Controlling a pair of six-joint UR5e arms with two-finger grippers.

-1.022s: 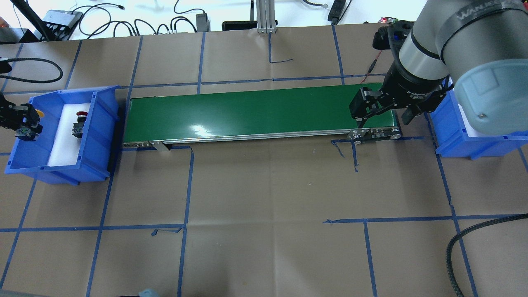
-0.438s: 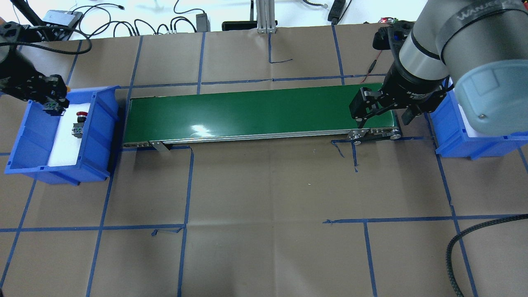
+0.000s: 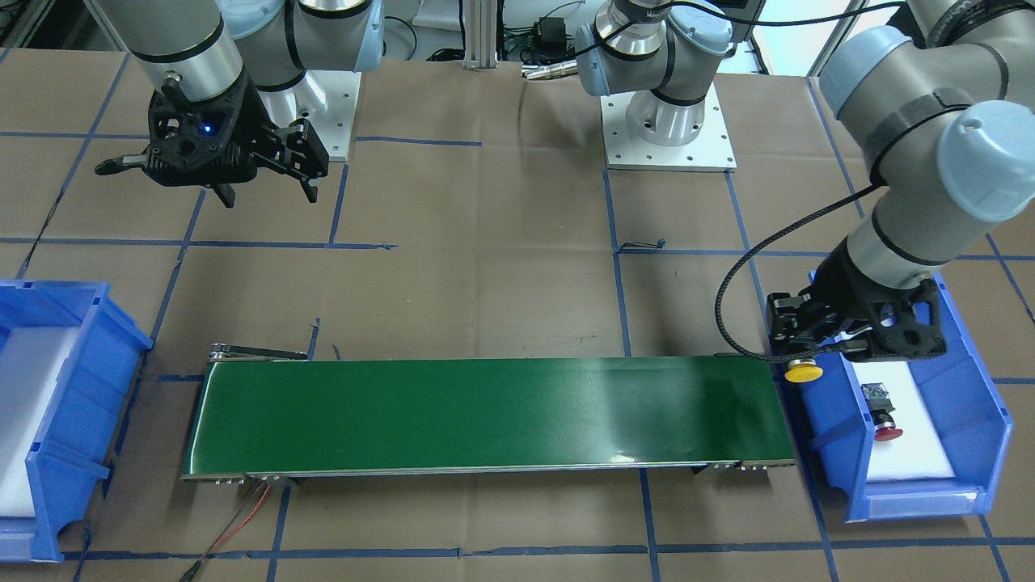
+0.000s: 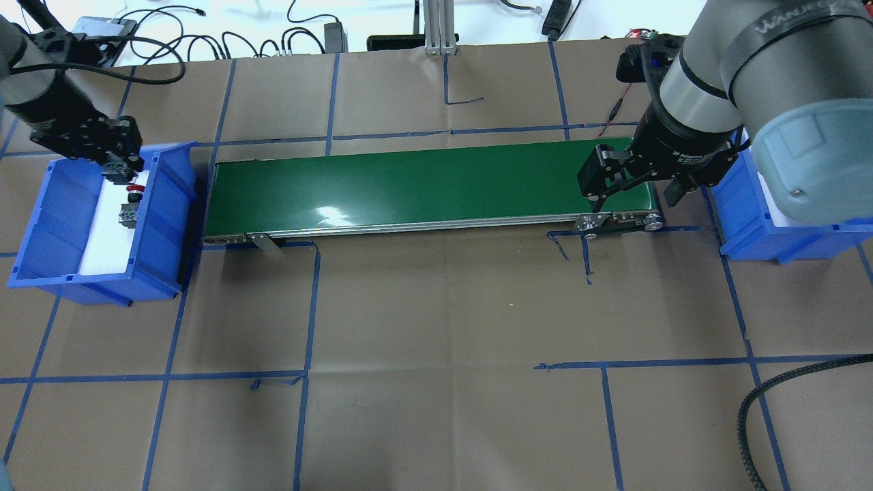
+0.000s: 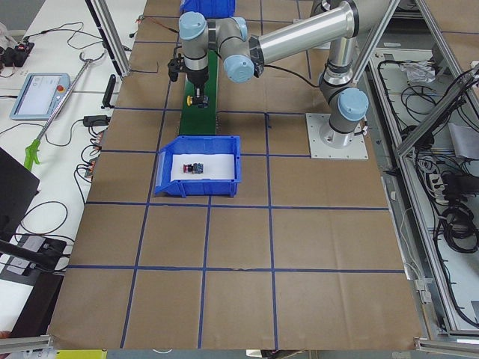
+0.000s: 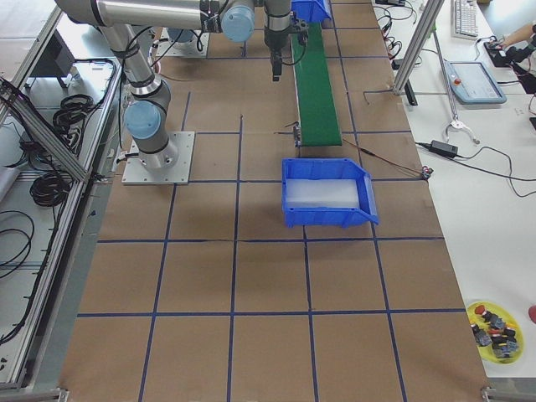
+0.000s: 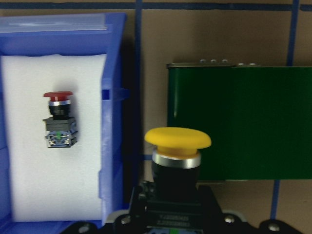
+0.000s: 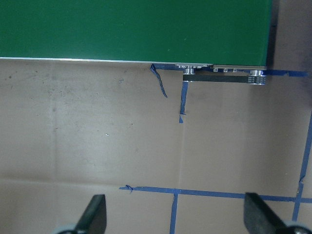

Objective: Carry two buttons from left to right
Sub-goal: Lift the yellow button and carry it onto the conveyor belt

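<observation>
The left arm bends down from its base, wrist turned toward the tabletop [image 3: 485, 283]. Its left gripper [image 3: 802, 354] is clamped narrow on the dark body of the yellow button [image 3: 803, 373]. In the front-facing view the cap points to 6 o'clock.

In the left wrist view the yellow button [image 7: 177, 138] hangs over the gap between the left bin [image 7: 111, 122] and the end of the green belt [image 7: 243, 122]. The bin wall is at its 9 o'clock and the belt at its 3 o'clock. How high it hangs is hard to judge.

The red button [image 3: 881, 412] lies on its side on the white foam [image 3: 914, 453] inside that bin. It is at about 4 o'clock from the yellow one in the front-facing view, and apart from it.

The right arm reaches out with its wrist pointing straight down. The right gripper [image 4: 634, 199] is wide open and holds nothing; 2 fingers [image 8: 95, 214] show far apart at the bottom of its wrist view. From overhead it hovers over the belt's right end, with the right bin [image 4: 743, 218] at its 3 o'clock. In the right wrist view the belt edge lies at 12 o'clock, with brown paper and blue tape lines below.
</observation>
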